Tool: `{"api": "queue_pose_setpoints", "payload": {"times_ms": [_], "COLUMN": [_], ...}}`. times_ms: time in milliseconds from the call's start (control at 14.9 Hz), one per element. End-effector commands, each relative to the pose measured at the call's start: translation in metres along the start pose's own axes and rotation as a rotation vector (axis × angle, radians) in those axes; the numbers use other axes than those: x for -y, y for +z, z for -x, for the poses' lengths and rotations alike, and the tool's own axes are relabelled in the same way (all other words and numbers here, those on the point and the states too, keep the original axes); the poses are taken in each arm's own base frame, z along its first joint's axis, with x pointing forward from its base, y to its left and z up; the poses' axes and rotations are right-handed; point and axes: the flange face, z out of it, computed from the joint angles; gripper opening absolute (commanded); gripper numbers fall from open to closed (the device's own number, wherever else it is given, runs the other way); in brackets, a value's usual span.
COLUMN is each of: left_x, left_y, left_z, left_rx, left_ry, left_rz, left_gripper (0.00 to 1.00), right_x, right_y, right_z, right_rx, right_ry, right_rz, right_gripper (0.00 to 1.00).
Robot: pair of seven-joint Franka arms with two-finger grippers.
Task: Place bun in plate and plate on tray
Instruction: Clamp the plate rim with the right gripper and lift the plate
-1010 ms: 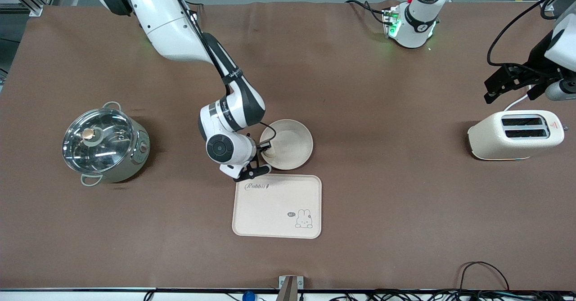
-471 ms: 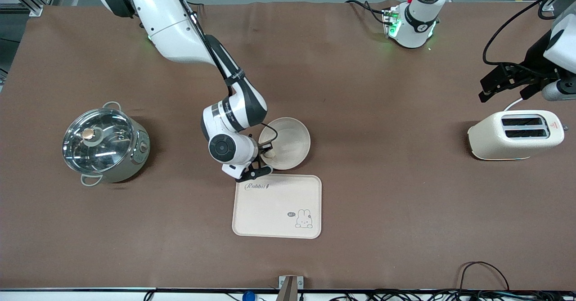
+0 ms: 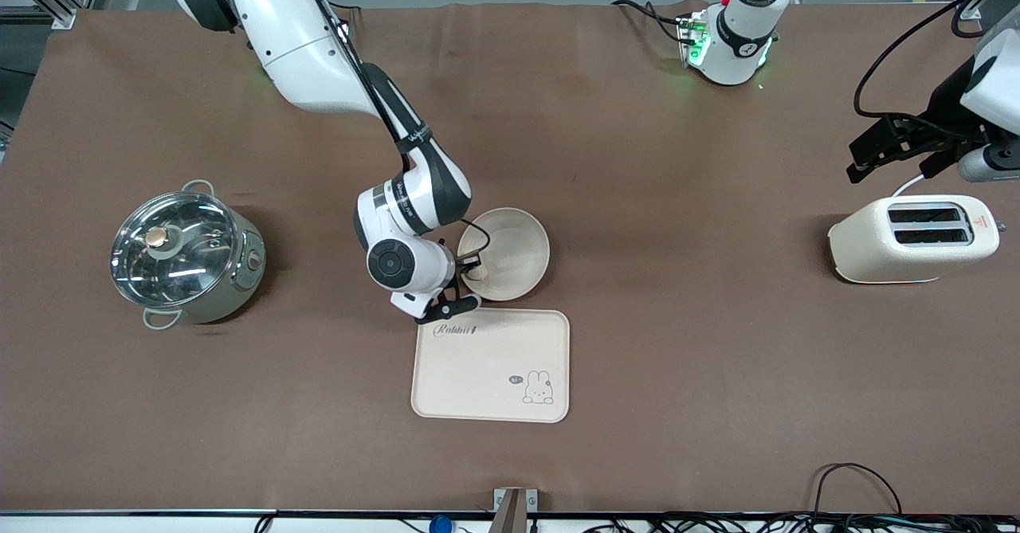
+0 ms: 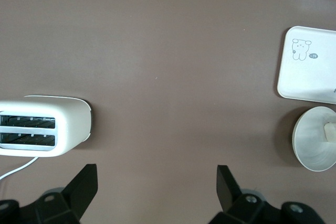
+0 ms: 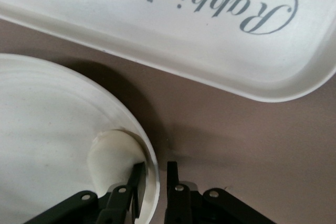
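The round cream plate [image 3: 514, 246] lies beside the tray [image 3: 486, 378], farther from the front camera, and looks tipped up at the gripper's side. The pale bun [image 3: 478, 273] lies in it against the rim. My right gripper [image 3: 468, 282] is closing on that rim, one finger inside by the bun and one outside. The right wrist view shows the rim [image 5: 149, 156] between my right gripper's [image 5: 156, 174] fingers, the bun [image 5: 113, 156] and the tray's "Rabbit" lettering [image 5: 220, 6]. My left gripper [image 3: 865, 158] is open and empty over the table near the toaster; its own view [image 4: 157, 182] shows bare cloth between the fingers.
A cream toaster [image 3: 912, 238] stands at the left arm's end of the table. A steel pot with a glass lid [image 3: 187, 254] stands at the right arm's end. The left wrist view also shows the toaster [image 4: 42, 128], tray [image 4: 310, 72] and plate [image 4: 310, 145].
The right gripper has closed further around the plate's rim, with the bun resting against the rim. The left gripper has drifted slightly.
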Motion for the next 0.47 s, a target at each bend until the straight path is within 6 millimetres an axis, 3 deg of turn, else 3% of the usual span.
{"api": "queue_pose_setpoints", "payload": {"times_ms": [0,202,404], "left_x": [0.0026,0.0031,0.0032], "left_y": [-0.0057,-0.0057,-0.0057], "left_z": [-0.0014,-0.0015,-0.0015], "left_rx": [0.007,0.006,0.006], "left_ry": [0.015,0.015,0.015], "left_rz": [0.017,0.013,0.011], "left_gripper": [1.0,1.0,1.0], "right_x": [-0.0051,-0.0042,-0.0022], "right_y": [0.0191,0.0204,0.021], "right_z": [-0.0032,-0.0031,-0.0025], "right_rx": [0.008,0.009,0.01], "right_ry": [0.007,0.009,0.009], "right_rz": [-0.017,-0.02,-0.02], "right_gripper": [0.24,0.22,0.06]}}
